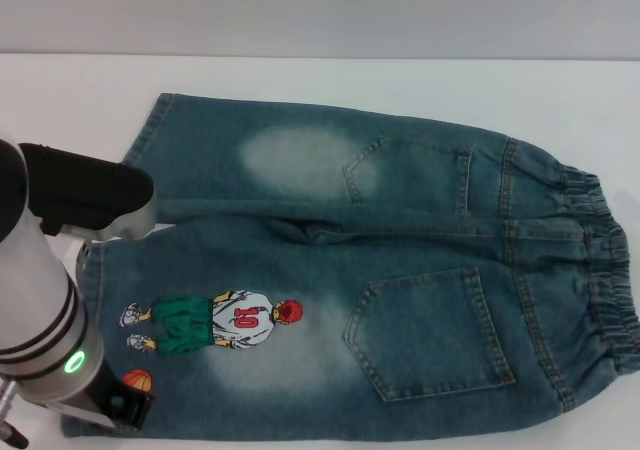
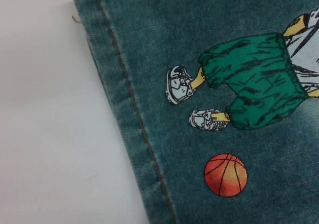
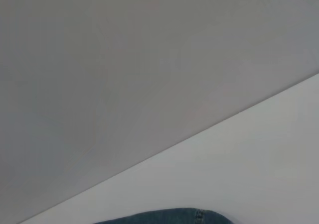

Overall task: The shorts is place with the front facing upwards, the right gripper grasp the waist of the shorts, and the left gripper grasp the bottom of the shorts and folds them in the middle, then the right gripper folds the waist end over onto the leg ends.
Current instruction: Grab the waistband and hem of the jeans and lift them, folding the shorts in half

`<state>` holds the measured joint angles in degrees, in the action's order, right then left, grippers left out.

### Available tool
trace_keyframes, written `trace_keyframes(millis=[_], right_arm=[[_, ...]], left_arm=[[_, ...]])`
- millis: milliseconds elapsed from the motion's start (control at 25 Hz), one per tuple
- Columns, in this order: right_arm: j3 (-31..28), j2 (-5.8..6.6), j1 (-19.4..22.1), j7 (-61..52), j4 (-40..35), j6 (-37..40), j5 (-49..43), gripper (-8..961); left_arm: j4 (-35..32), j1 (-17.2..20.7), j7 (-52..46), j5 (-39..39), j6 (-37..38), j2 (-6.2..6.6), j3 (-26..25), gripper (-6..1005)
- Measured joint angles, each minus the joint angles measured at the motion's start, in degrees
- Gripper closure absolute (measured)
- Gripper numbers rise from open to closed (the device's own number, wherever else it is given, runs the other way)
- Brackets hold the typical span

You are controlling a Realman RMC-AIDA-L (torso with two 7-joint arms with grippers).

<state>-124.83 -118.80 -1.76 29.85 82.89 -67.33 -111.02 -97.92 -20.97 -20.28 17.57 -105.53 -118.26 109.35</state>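
Head view: my left pincer [image 1: 125, 405] is at the shorts' [image 1: 400, 270] printed hem for the fold; I cannot tell its state.

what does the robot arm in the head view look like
Only the left arm shows: a white and silver cylinder with black rings and a glowing green ring light near the wrist. A black block with a silver end sits above it. The left gripper is black. No right arm shows.
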Motion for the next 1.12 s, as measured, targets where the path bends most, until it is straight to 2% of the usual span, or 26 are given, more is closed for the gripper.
trace_keyframes(millis=[400, 800, 1040, 1120], right_arm=[[-0.1, 0.06, -0.4, 0.4, -0.8, 0.0, 0.0, 203], [-0.7, 0.07, -1.1, 1.2, -2.6, -0.1, 0.3, 203], [-0.7, 0.12, -1.6, 1.6, -3.7, -0.5, 0.9, 202], [-0.9, 0.15, -1.7, 1.6, -3.7, -0.6, 0.9, 202]], left_arm=[[-3.6, -0.7, -0.6, 0.0, -1.0, -0.05, 0.3, 959], [-3.8, -0.9, -1.2, -0.3, -1.1, 0.05, -1.0, 911], [-3.6, -2.0, -2.7, -1.8, -0.8, -0.10, 0.9, 883], [-3.6, -2.0, -2.8, -1.8, -0.8, -0.09, 0.9, 805]])
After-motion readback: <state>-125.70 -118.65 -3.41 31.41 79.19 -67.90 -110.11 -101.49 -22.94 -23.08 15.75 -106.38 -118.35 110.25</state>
